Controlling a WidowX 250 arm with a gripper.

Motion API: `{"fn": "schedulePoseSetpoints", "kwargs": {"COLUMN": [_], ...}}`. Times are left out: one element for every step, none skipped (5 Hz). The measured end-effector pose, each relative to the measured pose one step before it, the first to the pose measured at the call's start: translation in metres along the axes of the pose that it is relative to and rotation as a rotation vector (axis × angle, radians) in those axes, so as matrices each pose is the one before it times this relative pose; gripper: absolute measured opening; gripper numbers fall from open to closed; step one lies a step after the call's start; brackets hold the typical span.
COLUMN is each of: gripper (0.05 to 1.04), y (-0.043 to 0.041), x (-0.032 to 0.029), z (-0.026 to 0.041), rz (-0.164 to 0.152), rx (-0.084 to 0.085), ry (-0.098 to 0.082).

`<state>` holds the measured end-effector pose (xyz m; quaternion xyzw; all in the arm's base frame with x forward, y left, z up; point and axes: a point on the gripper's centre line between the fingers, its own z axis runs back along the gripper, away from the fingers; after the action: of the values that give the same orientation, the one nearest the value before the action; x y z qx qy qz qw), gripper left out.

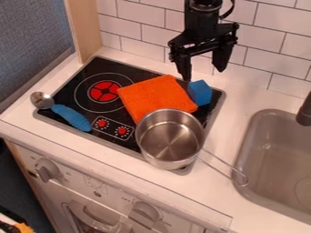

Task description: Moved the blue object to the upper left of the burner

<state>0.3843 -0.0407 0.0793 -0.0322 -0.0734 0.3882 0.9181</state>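
Resting near the far right corner of the black cooktop [130, 73], the blue block [200, 93] sits just beside the orange cloth [155, 97], right of the red burner [104, 91]. The tool [203, 74] hangs above it with its fingers spread, nothing between them; one fingertip points down near the block's left edge, the other stands higher, toward the wall side. Whether a tip touches the block cannot be told. A steel pot [170, 141] stands at the cloth's near edge, its handle reaching toward the sink [273, 159]. A spoon [72, 118] with a blue handle lies across the cooktop's left edge, its bowl over the white counter [213, 193].
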Motion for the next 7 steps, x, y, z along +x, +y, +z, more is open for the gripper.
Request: {"fn": "schedulePoseSetpoints", "kwargs": {"gripper": [0.999, 0.999, 0.999, 0.999, 0.991, 0.895, 0.617], "y": [0.00121, 0.00238, 0.00058, -0.00419, -0.0025, -0.00665, -0.0038], "x": [0.00282, -0.00126, -0.00032, 0.00083, 0.00065, 0.00244, 0.00365], "z": [-0.01561, -0.01097, -0.01016, -0.00719, -0.00379, -0.00796, 0.00248], "rz": [0.015, 0.0144, 0.0142, 0.0016, -0.0042, -0.0178, 0.0103], "rx": [0.0206, 0.0259, 0.0112, 0.002, 0.0074, 0.0093, -0.0076], "ry": [-0.0098, 0.0083, 0.0082, 0.0079, 0.011, 0.0189, -0.0105]}}
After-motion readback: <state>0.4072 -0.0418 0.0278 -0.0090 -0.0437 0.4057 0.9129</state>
